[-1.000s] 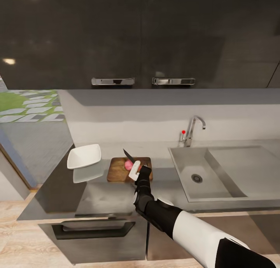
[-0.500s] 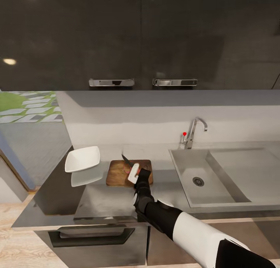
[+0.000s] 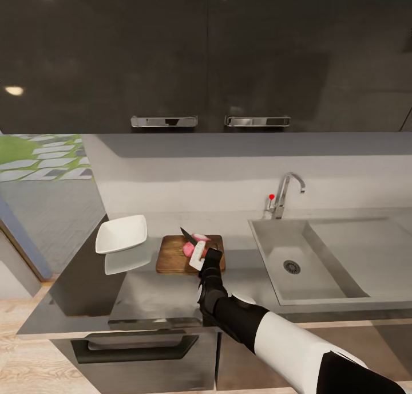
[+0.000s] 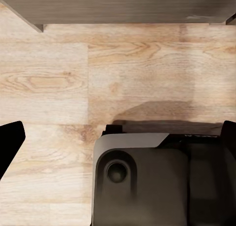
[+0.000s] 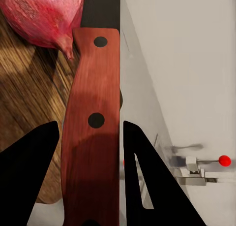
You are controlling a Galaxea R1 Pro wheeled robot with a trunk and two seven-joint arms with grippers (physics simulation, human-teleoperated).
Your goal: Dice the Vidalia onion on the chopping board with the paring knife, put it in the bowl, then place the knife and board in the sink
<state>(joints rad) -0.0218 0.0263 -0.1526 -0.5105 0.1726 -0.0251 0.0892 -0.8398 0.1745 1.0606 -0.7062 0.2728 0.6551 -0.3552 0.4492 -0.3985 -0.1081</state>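
Chopping board [image 3: 174, 255]: dark-brown wood, visible grain, matt. Paring knife [image 5: 92, 137]: reddish smooth handle with dark rivets. Vidalia onion [image 5: 46, 13]: pinkish-red, faintly streaked skin. Sink [image 3: 326, 256]: brushed steel; chrome tap [image 3: 284, 192]. Tabletop [image 3: 154, 296]: grey, glossy. Bowl [image 3: 121, 233]: smooth white. Floor [image 4: 59, 83]: pale wood planks.

The right arm [image 3: 269, 331] has a white shell, black jointed forearm; white-tipped end effector [image 3: 198, 255].
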